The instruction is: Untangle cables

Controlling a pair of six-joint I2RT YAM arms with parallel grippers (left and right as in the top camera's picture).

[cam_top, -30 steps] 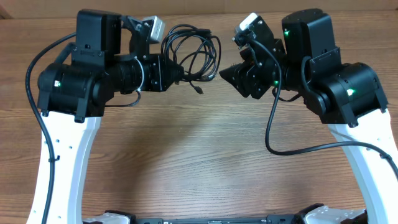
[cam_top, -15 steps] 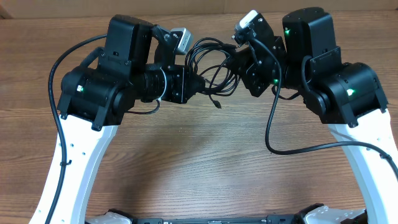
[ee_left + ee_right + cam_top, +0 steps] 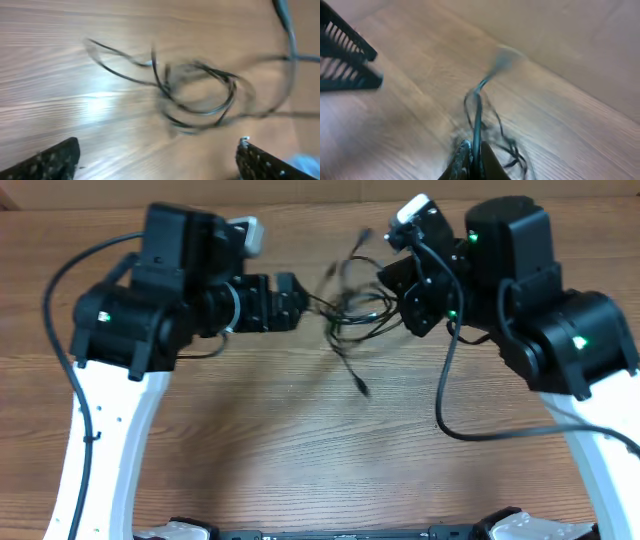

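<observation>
The cables form a thin black tangle between my two grippers, with one plug end trailing toward the front. My right gripper is shut on one cord of the cables, which runs up from between its fingers to a blurred plug. My left gripper stands open just left of the tangle with nothing between its fingers. In the left wrist view the looped cables lie ahead of that gripper, apart from both fingers. The picture is blurred by motion.
The wooden table stretches toward the front. A cardboard wall runs along the back edge, close behind the tangle. Thick black arm cables hang beside each arm. The left gripper's ribbed fingers show in the right wrist view.
My left gripper has opened, let go of the tangle and drawn back to the left. My right gripper has shut on a cord. The bundle has spread out, one end swinging forward.
</observation>
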